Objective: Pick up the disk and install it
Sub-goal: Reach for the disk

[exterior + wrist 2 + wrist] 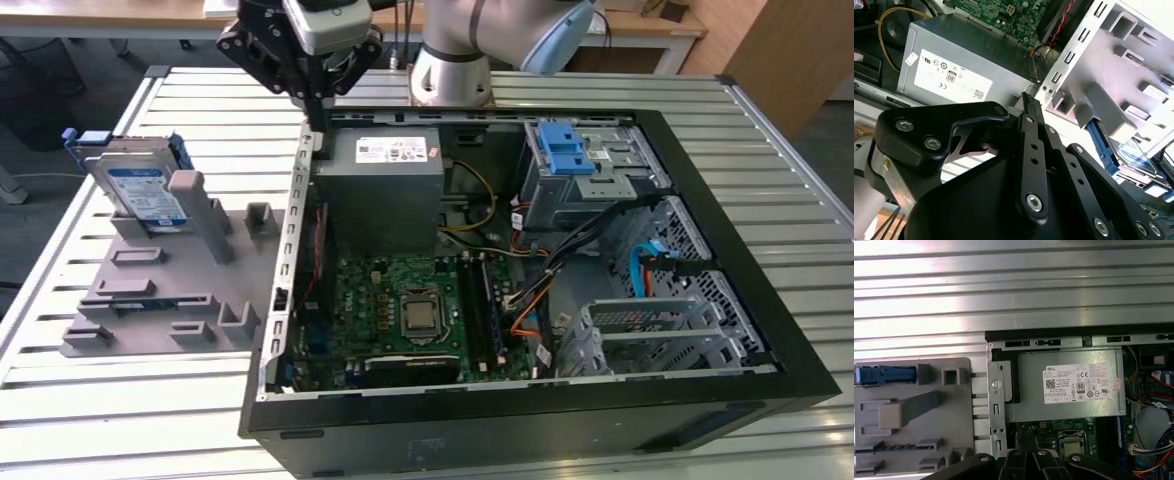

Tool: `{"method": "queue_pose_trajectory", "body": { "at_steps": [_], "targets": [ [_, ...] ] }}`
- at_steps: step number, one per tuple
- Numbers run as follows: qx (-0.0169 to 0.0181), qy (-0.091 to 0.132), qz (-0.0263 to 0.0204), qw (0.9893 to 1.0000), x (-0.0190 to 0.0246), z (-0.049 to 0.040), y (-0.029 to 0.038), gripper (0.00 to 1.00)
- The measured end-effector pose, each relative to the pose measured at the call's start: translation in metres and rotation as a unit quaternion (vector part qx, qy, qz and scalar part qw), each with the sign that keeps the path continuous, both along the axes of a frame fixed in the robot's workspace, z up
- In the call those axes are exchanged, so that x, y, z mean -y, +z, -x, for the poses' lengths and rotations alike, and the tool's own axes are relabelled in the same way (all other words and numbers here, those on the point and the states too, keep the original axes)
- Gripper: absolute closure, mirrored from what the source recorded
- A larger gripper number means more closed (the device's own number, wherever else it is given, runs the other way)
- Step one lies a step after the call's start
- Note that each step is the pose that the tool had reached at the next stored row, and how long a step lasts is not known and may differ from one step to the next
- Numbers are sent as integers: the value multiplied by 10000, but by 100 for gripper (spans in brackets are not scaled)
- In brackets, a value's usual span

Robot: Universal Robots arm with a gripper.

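The disk (140, 190), a silver drive with a white-and-blue label and a blue carrier frame, stands on edge in a grey holder (160, 290) on the exterior view's left, beside the open computer case (534, 400). My gripper (316, 108) hangs above the case's back corner nearest the holder, apart from the disk, with its black fingers closed together and nothing between them. In the first wrist view the disk (884, 374) shows edge-on as a blue strip, with my gripper (1026, 460) over the case wall. The second wrist view shows my gripper (1027, 100) and the disk (1134, 152) beyond it.
Inside the case are a grey power-supply box (387, 165), a green motherboard (407, 305), loose cables (561, 250) and a silver perforated cage with a blue latch (574, 150). The case and holder rest on a slatted metal table (134, 420).
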State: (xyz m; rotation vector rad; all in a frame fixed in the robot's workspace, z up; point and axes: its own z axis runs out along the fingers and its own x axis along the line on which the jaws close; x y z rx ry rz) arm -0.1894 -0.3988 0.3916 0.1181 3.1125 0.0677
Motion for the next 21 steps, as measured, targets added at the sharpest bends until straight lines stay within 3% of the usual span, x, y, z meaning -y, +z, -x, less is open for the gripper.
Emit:
{"method": "queue_pose_trajectory", "body": {
  "at_steps": [21],
  "targets": [
    [0,0,0,10000,-73,195,-8,89]
  ]
}}
